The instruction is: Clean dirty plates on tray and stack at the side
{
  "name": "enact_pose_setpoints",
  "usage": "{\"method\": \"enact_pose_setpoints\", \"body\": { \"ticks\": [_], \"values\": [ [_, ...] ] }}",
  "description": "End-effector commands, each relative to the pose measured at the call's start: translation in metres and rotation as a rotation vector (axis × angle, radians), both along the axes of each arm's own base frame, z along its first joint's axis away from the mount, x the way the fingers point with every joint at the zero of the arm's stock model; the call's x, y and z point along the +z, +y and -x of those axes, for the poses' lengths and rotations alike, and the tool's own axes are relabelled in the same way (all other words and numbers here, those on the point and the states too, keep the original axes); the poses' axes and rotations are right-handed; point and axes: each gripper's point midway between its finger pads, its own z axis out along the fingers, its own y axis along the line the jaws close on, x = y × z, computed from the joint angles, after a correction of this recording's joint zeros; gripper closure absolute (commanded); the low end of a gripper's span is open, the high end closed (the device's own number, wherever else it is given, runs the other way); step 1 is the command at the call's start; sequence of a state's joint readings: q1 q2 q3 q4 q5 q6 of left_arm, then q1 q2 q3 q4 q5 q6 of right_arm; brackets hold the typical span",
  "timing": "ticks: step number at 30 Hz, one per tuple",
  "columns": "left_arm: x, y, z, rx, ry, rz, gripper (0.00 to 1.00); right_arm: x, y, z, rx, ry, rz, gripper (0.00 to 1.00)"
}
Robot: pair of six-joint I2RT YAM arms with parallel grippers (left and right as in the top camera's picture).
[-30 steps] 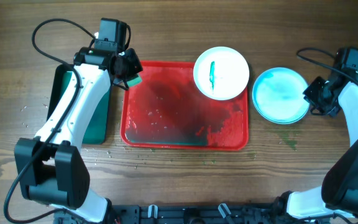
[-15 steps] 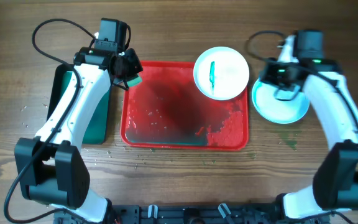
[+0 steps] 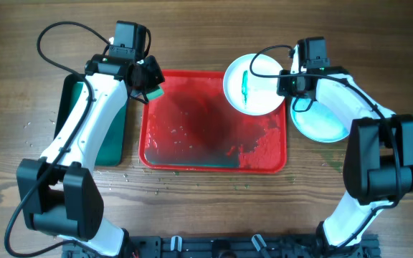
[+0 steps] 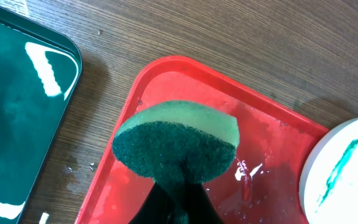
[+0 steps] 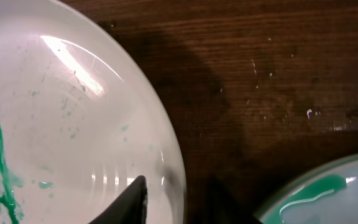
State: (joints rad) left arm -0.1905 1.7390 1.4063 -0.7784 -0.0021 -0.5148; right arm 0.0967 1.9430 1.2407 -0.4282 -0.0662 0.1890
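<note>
The red tray [image 3: 192,136] [image 4: 272,168] lies mid-table, wet and smeared. One white plate [image 3: 260,89] [image 5: 73,124] with a teal streak rests over the tray's upper right corner. A teal-tinted plate [image 3: 325,122] [image 5: 328,193] sits on the wood right of the tray. My right gripper [image 3: 287,83] [image 5: 179,199] stands open at the streaked plate's right rim, one finger [image 5: 134,198] over the plate's face and the other outside the rim. My left gripper [image 3: 148,80] [image 4: 178,190] is shut on a green sponge [image 3: 155,92] [image 4: 176,140] above the tray's upper left corner.
A dark green black-rimmed tray [image 3: 110,140] [image 4: 17,93] lies left of the red tray, under my left arm. Water droplets and specks dot the wood around both trays. The right arm's cable loops above the streaked plate.
My right arm has swung in from the far right, across the teal-tinted plate, to the streaked plate's right rim. The left arm and sponge have not moved.
</note>
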Motion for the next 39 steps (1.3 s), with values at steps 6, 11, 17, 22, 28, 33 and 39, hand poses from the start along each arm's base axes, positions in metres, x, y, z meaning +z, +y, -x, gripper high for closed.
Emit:
{"method": "enact_pose_setpoints", "body": {
  "ticks": [6, 11, 17, 22, 28, 33, 39],
  "values": [
    [-0.004, 0.000, -0.001, 0.016, 0.008, -0.003, 0.96, -0.007, 0.005, 0.003, 0.065, 0.026, 0.019, 0.96],
    [-0.004, 0.000, 0.001, 0.016, 0.014, -0.005, 0.96, 0.026, 0.019, 0.006, 0.096, -0.016, -0.042, 0.96],
    [-0.004, 0.000, 0.001, 0.017, 0.013, -0.005, 0.96, 0.068, 0.056, 0.032, 0.011, -0.006, -0.129, 0.96],
    [-0.005, 0.001, 0.002, 0.016, 0.018, -0.006, 0.96, 0.053, 0.108, 0.059, 0.041, 0.082, -0.156, 0.96],
    [-0.006, 0.002, 0.004, 0.018, 0.028, -0.011, 0.96, 0.030, 0.140, 0.091, 0.002, 0.198, -0.132, 0.96],
    [-0.008, 0.002, 0.008, 0.018, 0.046, -0.015, 0.96, 0.021, 0.155, 0.090, 0.069, 0.187, -0.137, 0.64],
    [-0.008, 0.002, 0.008, 0.018, 0.045, -0.014, 0.96, -0.005, 0.159, 0.089, 0.219, 0.242, -0.101, 0.52]
  ]
}}
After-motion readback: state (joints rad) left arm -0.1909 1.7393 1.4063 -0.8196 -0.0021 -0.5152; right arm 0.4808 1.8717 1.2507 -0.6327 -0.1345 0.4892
